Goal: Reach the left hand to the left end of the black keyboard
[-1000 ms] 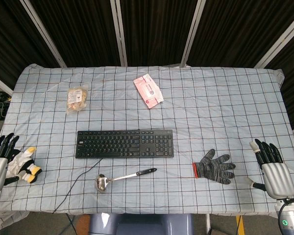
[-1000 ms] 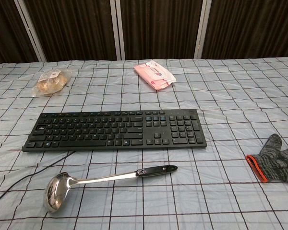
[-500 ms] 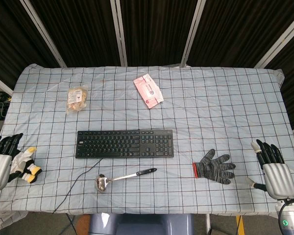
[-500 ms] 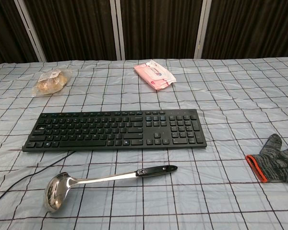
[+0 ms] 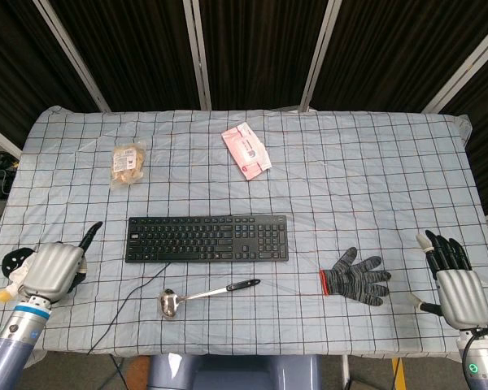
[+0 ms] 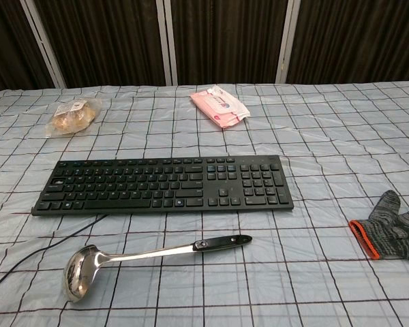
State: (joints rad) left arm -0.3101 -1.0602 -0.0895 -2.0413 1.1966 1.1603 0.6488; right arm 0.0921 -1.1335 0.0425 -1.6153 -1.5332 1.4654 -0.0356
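The black keyboard (image 5: 207, 238) lies flat at the table's middle, its long side across the view; the chest view shows it too (image 6: 163, 184). My left hand (image 5: 53, 269) hovers near the table's left front, a short gap left of the keyboard's left end, touching nothing. Its grey back faces the camera and one dark fingertip (image 5: 93, 231) points toward the keyboard. It holds nothing. My right hand (image 5: 456, 284) hovers open at the right front corner with straight fingers. Only my left hand's dark fingertip shows in the chest view, at its left edge.
A steel ladle (image 5: 203, 294) lies in front of the keyboard, with the keyboard's cable (image 5: 122, 313) beside it. A grey knit glove (image 5: 356, 277) lies at the right. A pink packet (image 5: 246, 150) and a snack bag (image 5: 128, 162) sit farther back. A small toy (image 5: 11, 270) peeks out behind my left hand.
My left hand has swung right toward the keyboard's left end and turned its back upward, now covering part of the toy. The right hand has stayed put.
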